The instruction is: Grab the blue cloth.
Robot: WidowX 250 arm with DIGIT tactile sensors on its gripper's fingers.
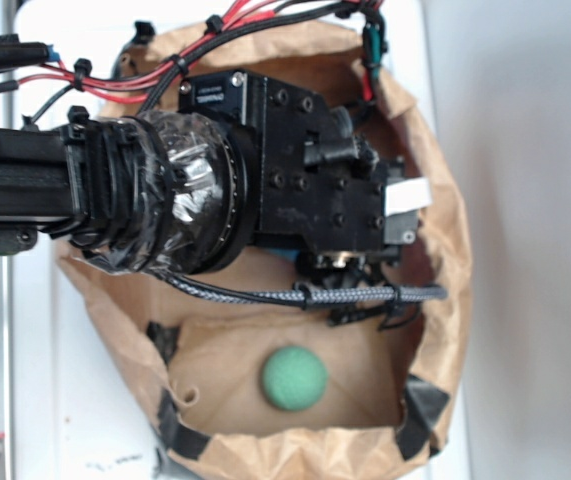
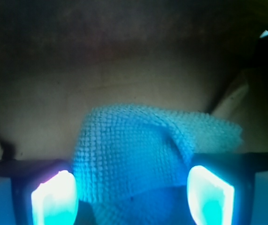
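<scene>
Inside the bag: you see these contents.
Paper bag [image 1: 443, 190]: brown, rim rolled down.
Green ball [image 1: 293, 378]: on bag floor, apart from arm.
Blue cloth [image 2: 138, 154]: bunched between the fingers.
Gripper [image 2: 133, 197]: fingers apart, straddling the cloth.

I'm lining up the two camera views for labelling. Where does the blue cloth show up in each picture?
Exterior: the blue cloth is almost wholly hidden under the arm; only a small blue sliver peeks out below the black wrist block, near picture centre.
Wrist: the cloth fills the lower centre, bunched between the two glowing fingers of the gripper.
Shared landmark: the brown paper bag lining the floor, seen as the dim brown surface behind the cloth.
</scene>
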